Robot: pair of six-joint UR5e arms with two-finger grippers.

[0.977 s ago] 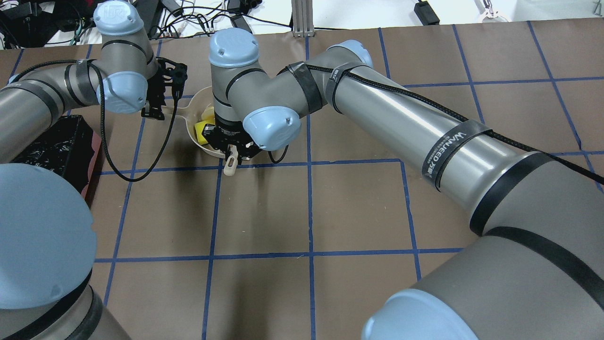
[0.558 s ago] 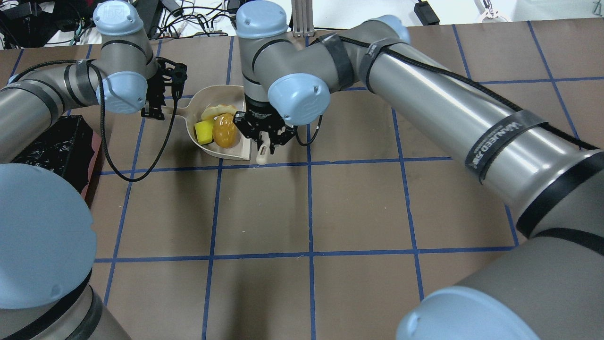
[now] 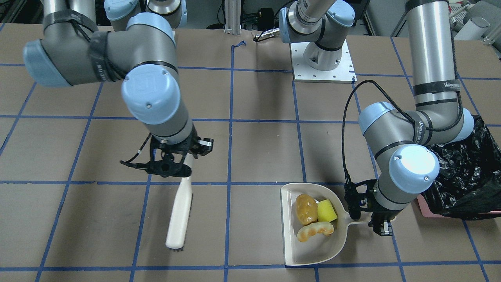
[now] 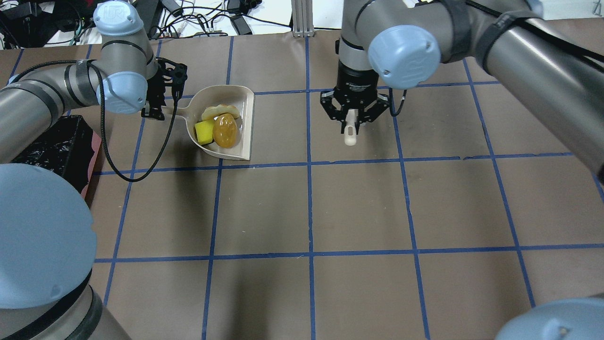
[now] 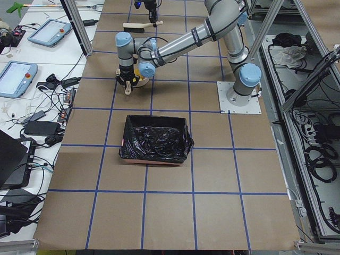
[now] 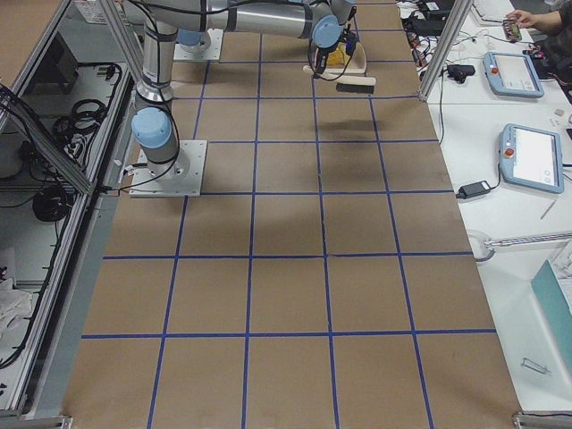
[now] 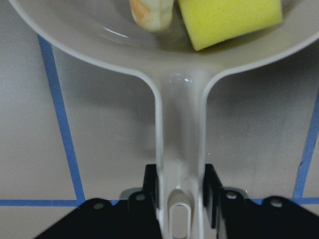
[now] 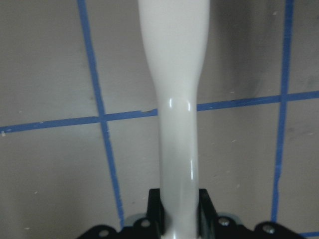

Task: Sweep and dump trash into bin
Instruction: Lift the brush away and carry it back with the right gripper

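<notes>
**Bin** (image 3: 469, 164): pink-edged box with a crinkled black liner, on the table to the robot's left and near the dustpan's handle end. No trash shows inside it. Expect the liner to be soft and slack, so tip well inside the rim.

**Dustpan** (image 3: 313, 250): beige rigid plastic, flat on the table, and it holds all three pieces of trash. You can judge it light but slick. Take it by the handle, where the left gripper (image 7: 180, 184) is clamped on the handle's end. With the load sitting far from that grip, keep the pan level until it is over the bin.

**Brush** (image 3: 180, 211): stiff white handle with dark bristles at the far tip. The right gripper (image 8: 178, 199) has its jaws closed on the handle, well apart from the dustpan. It hangs above the table as far as you can tell.

**Potato-like lump** (image 3: 306, 208): glossy and rounded, lying deep in the pan and touching the wedge. It is likely to roll first when you tilt.

**Yellow-green wedge** (image 3: 327, 210): flat-faced, against the back wall nearest the handle. It probably slides rather than rolls.

**Croissant-like pastry** (image 3: 315, 231): tan and curved, just beside the other two. It looks light and may catch on the pan wall.
</notes>
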